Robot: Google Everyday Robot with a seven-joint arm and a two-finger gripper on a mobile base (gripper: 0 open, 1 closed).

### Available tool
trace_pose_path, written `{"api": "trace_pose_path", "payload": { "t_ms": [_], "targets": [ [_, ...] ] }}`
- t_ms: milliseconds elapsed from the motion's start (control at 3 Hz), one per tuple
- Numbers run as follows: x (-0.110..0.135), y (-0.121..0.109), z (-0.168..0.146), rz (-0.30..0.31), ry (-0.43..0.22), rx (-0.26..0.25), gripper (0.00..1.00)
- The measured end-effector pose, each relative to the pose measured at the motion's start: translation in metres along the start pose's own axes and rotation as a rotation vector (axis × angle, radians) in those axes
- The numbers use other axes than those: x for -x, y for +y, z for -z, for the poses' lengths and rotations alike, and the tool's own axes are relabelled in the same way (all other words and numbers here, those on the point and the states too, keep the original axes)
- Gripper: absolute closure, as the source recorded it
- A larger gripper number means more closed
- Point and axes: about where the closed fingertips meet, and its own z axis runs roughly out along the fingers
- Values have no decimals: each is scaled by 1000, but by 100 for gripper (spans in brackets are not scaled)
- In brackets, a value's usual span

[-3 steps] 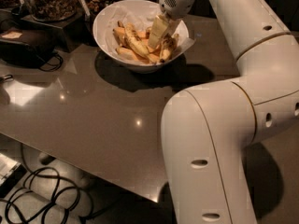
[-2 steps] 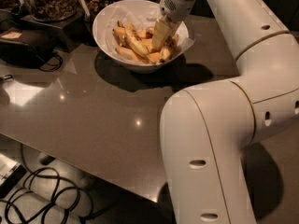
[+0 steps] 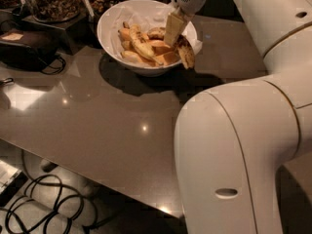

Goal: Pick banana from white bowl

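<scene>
The white bowl point(image 3: 113, 38) stands at the back of the brown table, lined with white paper and holding several yellow bananas point(image 3: 141, 45). My gripper point(image 3: 174, 36) hangs over the bowl's right side with its cream fingers point(image 3: 173, 27) pointing down. It is shut on the banana point(image 3: 186, 52), the dark, brown-spotted one. That banana hangs from the fingertips, slanting down to the right across the bowl's right rim, lifted off the paler bananas.
Containers of brown nuts point(image 3: 48, 1) stand at the back left, with a black device point(image 3: 27, 48) and its cable beside them. My white arm point(image 3: 243, 145) fills the right foreground. Below the table's front edge point(image 3: 97, 177), cables point(image 3: 44, 206) lie on the floor.
The gripper has risen out of the pile and shifted slightly right. The dark spotted banana has come up with it and now hangs over the bowl's right rim.
</scene>
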Motion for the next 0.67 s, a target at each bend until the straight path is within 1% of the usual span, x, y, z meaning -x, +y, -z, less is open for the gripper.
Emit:
{"api": "trace_pose_path", "payload": {
  "t_ms": [333,667],
  "targets": [
    [7,-4,-3,-1,-23,-16,100],
    [10,-1,1,20,-40,-21,100]
  ]
}}
